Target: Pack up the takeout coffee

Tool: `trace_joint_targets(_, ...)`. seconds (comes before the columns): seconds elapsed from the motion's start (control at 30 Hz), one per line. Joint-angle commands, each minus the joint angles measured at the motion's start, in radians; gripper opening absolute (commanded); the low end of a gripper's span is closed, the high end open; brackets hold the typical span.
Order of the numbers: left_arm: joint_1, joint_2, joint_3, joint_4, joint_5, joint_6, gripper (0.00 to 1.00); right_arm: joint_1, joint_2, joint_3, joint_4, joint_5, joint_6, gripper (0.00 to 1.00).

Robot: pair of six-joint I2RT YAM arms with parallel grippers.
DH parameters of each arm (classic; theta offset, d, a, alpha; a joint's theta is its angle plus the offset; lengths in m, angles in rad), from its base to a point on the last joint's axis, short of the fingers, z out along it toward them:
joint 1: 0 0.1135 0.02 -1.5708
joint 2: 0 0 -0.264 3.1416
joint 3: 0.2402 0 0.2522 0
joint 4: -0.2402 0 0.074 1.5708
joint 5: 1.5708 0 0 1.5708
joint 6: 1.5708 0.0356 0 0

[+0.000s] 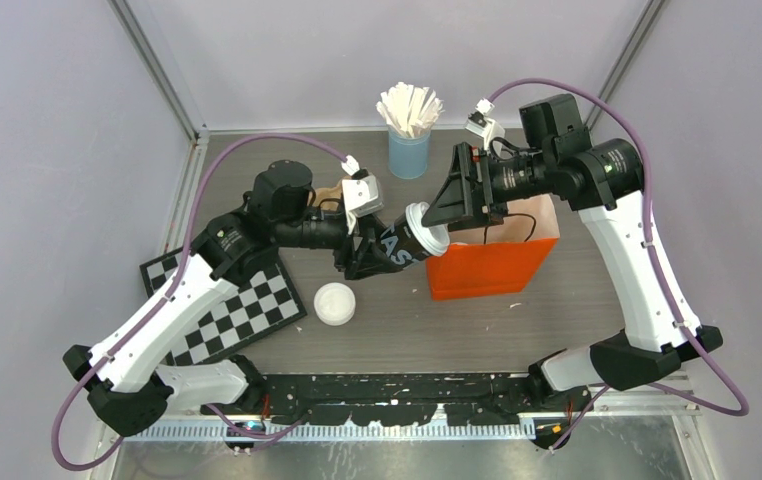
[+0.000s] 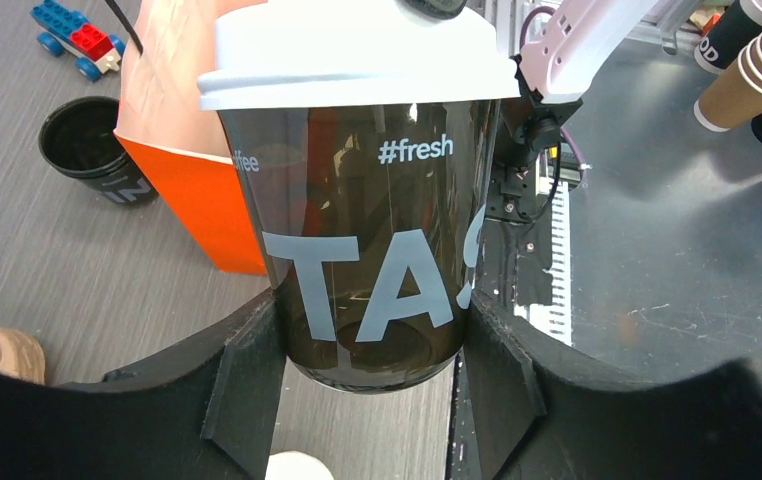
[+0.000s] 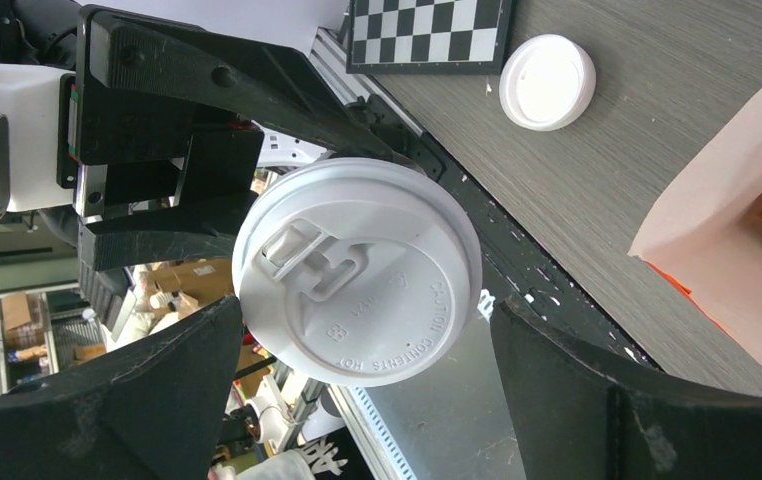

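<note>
Crowding held cup (image 2: pixel 367 250): right gripper (image 3: pixel 362 312) at lid (image 3: pixel 357 240), orange bag (image 1: pixel 492 266) beside.

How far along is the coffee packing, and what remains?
Done: a white-lidded cup is in the bag. In hand: the left claw grips a lidded black cup beside the orange bag; the open right claw flanks its lid. Left: bagging this cup.

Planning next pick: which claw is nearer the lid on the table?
Left. The left claw, holding a cup, is just beyond the lid; right claw is farther right, at the bag.
</note>
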Motion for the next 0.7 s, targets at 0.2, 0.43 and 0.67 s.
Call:
trace_joint_targets(0.2, 0.001, -0.011, 0.03, 0.039, 0.029, 0.033, 0.52, 0.002, -0.037, -0.042, 0.061, -0.033, 0.039, 0.92)
trace_joint_targets(0.43, 0.001, -0.011, 0.027, 0.043, 0.032, 0.034, 0.52, 0.01, -0.042, -0.053, 0.08, -0.046, 0.038, 0.82)
trace_joint_targets(0.67, 0.001, -0.016, 0.025, 0.045, 0.031, 0.048, 0.52, 0.013, -0.04, -0.064, 0.086, -0.044, 0.046, 0.75)
